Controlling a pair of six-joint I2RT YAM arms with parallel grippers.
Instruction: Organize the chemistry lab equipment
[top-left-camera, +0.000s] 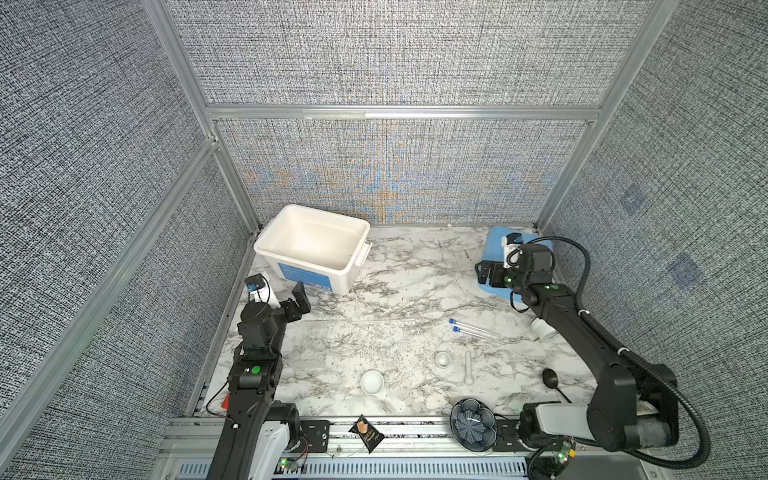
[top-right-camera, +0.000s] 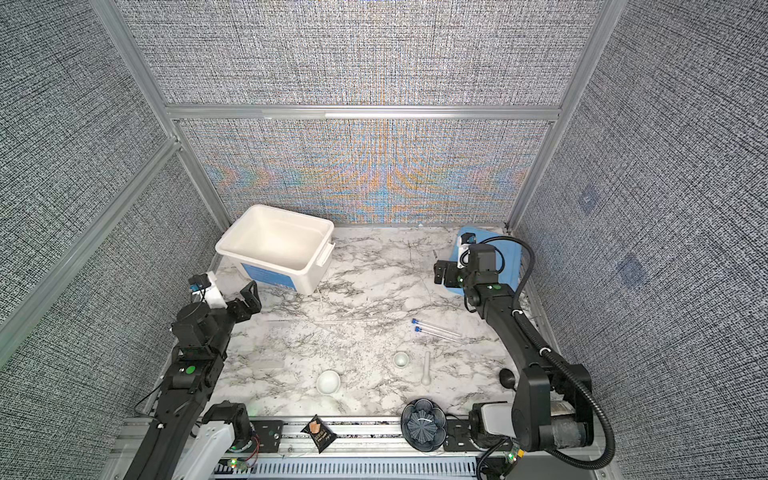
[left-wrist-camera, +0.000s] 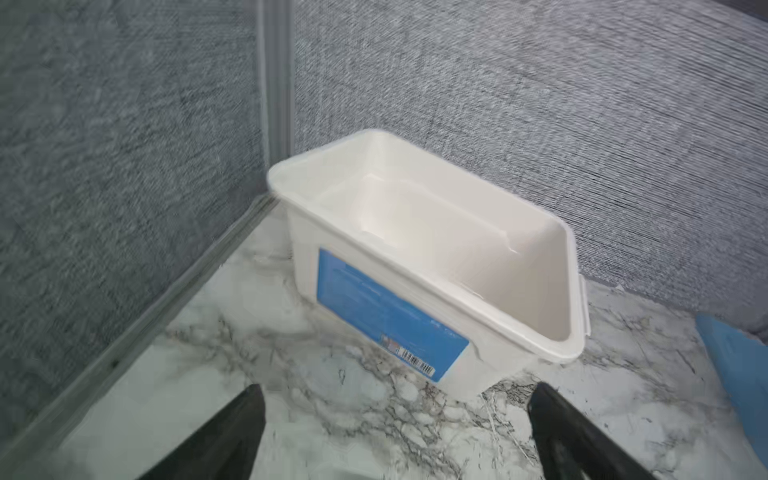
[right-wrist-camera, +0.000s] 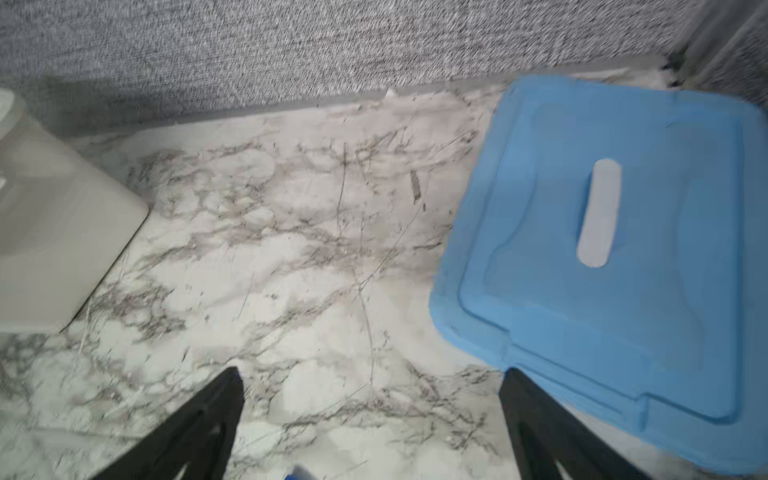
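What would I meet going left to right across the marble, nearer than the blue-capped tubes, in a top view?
In a top view: larger white dish → smaller white dish → white pestle → dark spoon.

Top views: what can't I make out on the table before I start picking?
- Clear rack: only a faint outline on the marble in both top views; slots unreadable.
- Dark rounded object: partly behind the right arm; identity unclear.
- White object: mostly hidden by the right arm.
- Blue lid: partly covered by the right arm's wrist.
- Bin label: blurred in the left wrist view.
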